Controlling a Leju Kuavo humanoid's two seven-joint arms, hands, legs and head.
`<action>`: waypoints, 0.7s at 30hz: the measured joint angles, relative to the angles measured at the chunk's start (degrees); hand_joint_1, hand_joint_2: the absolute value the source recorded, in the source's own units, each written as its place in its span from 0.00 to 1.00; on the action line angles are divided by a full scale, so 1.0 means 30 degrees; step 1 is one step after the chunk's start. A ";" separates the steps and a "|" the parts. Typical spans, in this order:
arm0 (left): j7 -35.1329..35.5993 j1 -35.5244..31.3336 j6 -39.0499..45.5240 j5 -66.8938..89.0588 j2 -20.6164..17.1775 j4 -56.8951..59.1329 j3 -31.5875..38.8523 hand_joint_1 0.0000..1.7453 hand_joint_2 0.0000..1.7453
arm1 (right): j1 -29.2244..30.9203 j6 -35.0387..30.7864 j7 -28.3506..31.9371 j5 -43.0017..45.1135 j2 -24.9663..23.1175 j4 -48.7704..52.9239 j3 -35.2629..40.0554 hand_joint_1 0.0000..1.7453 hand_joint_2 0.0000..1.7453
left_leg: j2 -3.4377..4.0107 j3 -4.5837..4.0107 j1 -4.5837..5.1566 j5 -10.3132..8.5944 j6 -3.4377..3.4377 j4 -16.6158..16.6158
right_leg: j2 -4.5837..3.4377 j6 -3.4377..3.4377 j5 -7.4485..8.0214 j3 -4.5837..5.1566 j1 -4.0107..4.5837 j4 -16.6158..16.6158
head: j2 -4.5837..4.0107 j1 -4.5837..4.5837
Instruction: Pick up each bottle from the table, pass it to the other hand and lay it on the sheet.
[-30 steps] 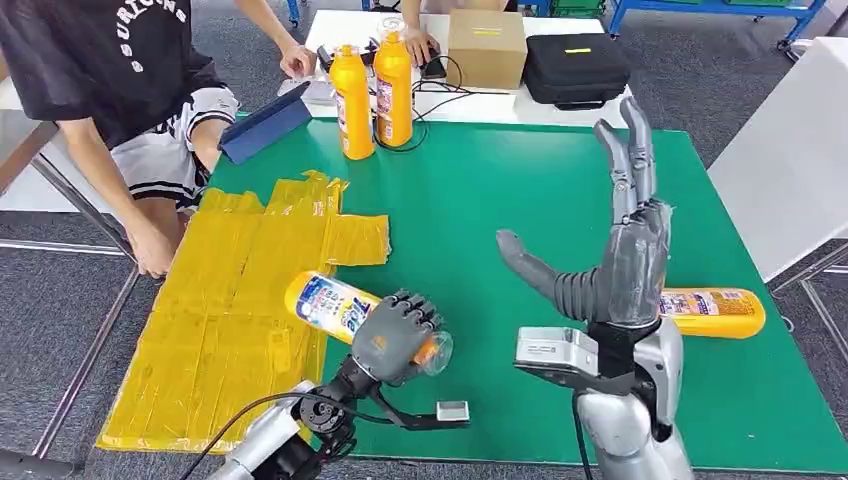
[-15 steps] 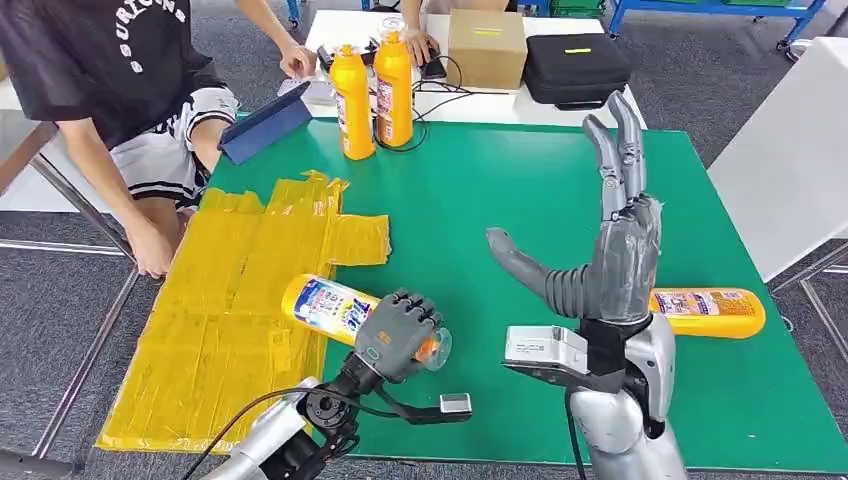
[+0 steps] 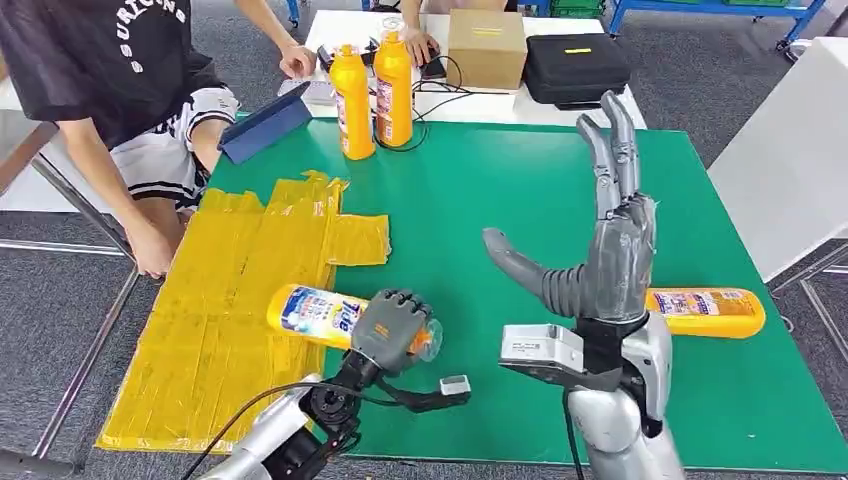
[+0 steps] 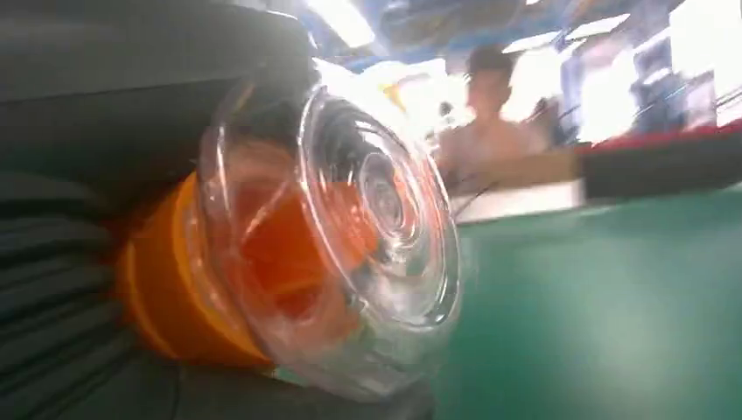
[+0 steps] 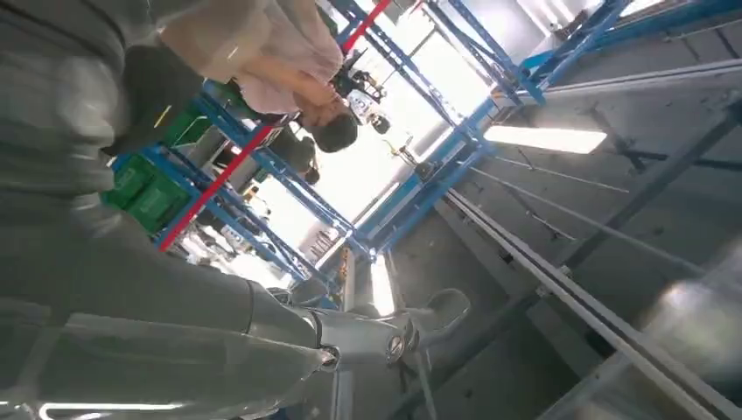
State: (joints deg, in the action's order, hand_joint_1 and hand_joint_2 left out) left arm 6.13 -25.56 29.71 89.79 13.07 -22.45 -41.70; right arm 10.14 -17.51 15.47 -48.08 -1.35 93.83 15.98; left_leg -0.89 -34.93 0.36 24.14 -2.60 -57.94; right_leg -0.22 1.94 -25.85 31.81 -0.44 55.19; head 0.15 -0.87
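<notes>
My left hand [image 3: 392,330] grips an orange bottle [image 3: 315,313] near its clear cap, holding it level over the edge of the yellow sheet [image 3: 232,300]. The left wrist view shows the clear cap [image 4: 350,227] close up, with the grey hand [image 4: 79,210] wrapped behind it. My right hand [image 3: 603,230] is raised above the green table [image 3: 480,190], fingers straight up and thumb spread, holding nothing. A second orange bottle [image 3: 712,311] lies on its side on the table behind that hand. Two more orange bottles [image 3: 372,88] stand upright at the table's far edge.
A person [image 3: 120,90] sits at the far left, one hand by the sheet's corner. A blue tablet case [image 3: 265,122] leans at the table's far left. Behind the table, a white desk holds a cardboard box [image 3: 486,45] and a black case [image 3: 576,67].
My left hand has carried the bottle a little to the left, further over the yellow sheet. My right hand has drifted slightly left, still spread wide.
</notes>
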 measured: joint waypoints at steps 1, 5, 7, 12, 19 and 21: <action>0.0347 -0.0071 -0.0310 0.0014 0.0029 0.0022 -0.0007 1.00 1.00 | -0.0006 0.0015 0.0000 -0.0059 -0.0044 -0.0015 0.0000 0.00 1.00 | -0.0001 0.0000 0.0000 0.0000 0.0000 0.0000 | 0.0001 0.0000 0.0000 0.0000 0.0000 0.0000 | 0.0000 0.0000; 0.1322 -0.0257 -0.1096 0.0022 0.0036 0.0124 -0.0022 1.00 1.00 | -0.0050 0.0037 -0.0022 -0.0357 -0.0263 -0.0073 -0.0007 0.00 1.00 | 0.0001 -0.0001 0.0000 0.0000 0.0000 0.0000 | -0.0001 0.0000 0.0000 0.0001 0.0000 0.0000 | 0.0000 0.0000; 0.1707 -0.0446 -0.2676 0.0022 0.0036 0.0291 -0.0022 1.00 1.00 | -0.0050 0.0218 -0.0029 -0.0452 -0.0328 -0.0102 0.0000 0.00 1.00 | -0.0001 -0.0001 0.0000 0.0000 0.0000 0.0000 | 0.0001 0.0000 0.0000 -0.0002 0.0000 0.0000 | 0.0000 0.0007; 0.1685 -0.0756 -0.5168 0.0007 0.0022 0.0788 0.0037 1.00 1.00 | -0.0036 0.0372 -0.0058 -0.0598 -0.0474 -0.0357 0.0110 0.00 1.00 | -0.0008 -0.0002 -0.0002 -0.0002 0.0002 0.0000 | 0.0005 0.0000 0.0000 -0.0001 0.0001 0.0001 | 0.0000 0.0007; 0.1351 -0.0956 -0.4477 -0.0262 -0.0022 0.1042 0.1157 0.87 1.00 | -0.0043 0.0408 -0.0233 -0.0678 -0.0649 -0.0554 0.0240 0.00 1.00 | -0.0003 -0.0002 -0.0002 -0.0002 0.0003 0.0000 | 0.0003 0.0000 0.0000 -0.0001 0.0001 0.0003 | 0.0000 0.0007; 0.1278 -0.1000 -0.4243 -0.0335 -0.0022 0.1042 0.1500 0.00 1.00 | -0.0043 0.0416 -0.0240 -0.0678 -0.0714 -0.0561 0.0262 0.00 1.00 | -0.0002 -0.0001 -0.0002 -0.0002 0.0003 0.0000 | 0.0002 0.0000 0.0000 -0.0002 0.0001 0.0003 | 0.0000 0.0000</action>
State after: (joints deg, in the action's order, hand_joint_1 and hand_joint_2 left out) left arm 9.97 -28.56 16.98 88.78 13.00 -19.32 -37.20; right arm 10.01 -16.26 14.75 -50.12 -3.50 92.15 16.76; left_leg -0.90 -34.94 0.36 24.14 -2.59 -57.94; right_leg -0.22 1.94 -25.85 31.81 -0.44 55.20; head 0.15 -0.87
